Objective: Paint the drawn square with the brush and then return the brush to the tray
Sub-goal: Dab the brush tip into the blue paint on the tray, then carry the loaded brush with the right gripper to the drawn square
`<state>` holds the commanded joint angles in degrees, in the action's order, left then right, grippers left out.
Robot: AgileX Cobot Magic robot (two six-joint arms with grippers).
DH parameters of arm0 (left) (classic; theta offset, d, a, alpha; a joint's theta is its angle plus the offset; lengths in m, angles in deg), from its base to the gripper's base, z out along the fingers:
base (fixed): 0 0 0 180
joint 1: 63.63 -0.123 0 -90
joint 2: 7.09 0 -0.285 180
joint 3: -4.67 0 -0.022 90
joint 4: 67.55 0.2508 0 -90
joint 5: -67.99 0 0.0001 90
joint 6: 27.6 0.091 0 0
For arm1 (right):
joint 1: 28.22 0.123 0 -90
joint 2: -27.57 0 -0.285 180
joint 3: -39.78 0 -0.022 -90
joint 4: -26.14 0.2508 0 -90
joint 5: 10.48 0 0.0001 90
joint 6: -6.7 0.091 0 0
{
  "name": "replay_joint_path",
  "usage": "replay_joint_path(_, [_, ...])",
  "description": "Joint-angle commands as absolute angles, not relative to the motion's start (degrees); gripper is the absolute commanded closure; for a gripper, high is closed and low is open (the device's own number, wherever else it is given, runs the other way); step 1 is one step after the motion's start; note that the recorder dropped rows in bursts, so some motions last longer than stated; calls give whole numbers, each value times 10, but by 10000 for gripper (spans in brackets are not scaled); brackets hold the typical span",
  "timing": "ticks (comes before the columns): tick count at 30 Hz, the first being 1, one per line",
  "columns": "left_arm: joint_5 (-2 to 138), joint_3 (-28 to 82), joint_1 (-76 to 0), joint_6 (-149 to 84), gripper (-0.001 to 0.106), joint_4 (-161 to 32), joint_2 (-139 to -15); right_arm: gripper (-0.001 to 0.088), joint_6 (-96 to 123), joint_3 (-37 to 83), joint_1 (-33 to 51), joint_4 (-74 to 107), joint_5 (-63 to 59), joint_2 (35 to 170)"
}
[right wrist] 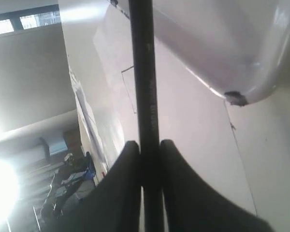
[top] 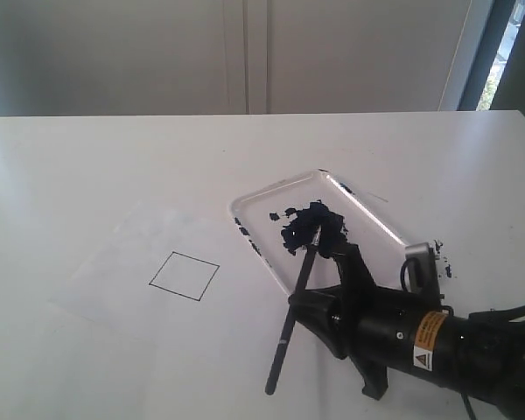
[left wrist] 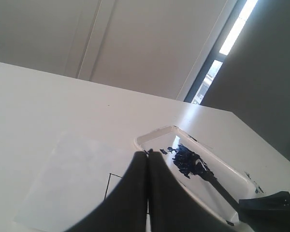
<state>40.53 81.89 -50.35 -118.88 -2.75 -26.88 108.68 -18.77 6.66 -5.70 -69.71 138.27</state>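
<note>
The brush (top: 282,350) slants with its dark tip in the blue-black paint blotch (top: 313,226) of the white tray (top: 280,185). My right gripper (top: 304,289) is shut on the black handle near its middle, by the tray's near rim. The right wrist view shows the handle (right wrist: 145,72) pinched between the fingers (right wrist: 128,183), with a tray corner (right wrist: 261,72) beside it. The drawn square (top: 184,276) is blank on the white sheet, left of the tray. My left gripper (left wrist: 148,154) is shut on nothing, held up short of the sheet and the tray (left wrist: 154,135); the exterior view does not show it.
The white sheet (top: 114,280) lies flat on the white table. Small paint flecks (top: 444,262) dot the table right of the tray. A wall and a window edge (top: 499,52) stand behind the table.
</note>
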Motion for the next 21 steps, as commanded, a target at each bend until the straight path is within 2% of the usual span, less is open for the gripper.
replay_joint_path(8, [405,819,-504,-1189,1053,-27,-269,868,927,-177,67,-58,-697,1383])
replay_joint_path(17, [405,819,-504,-1189,1053,-27,-269,868,1007,-128,68,-262,-688,1314])
replay_joint_path(21, [369,819,-504,-1190,1053,-32,-269,868,1018,-128,105,-273,-657,1309])
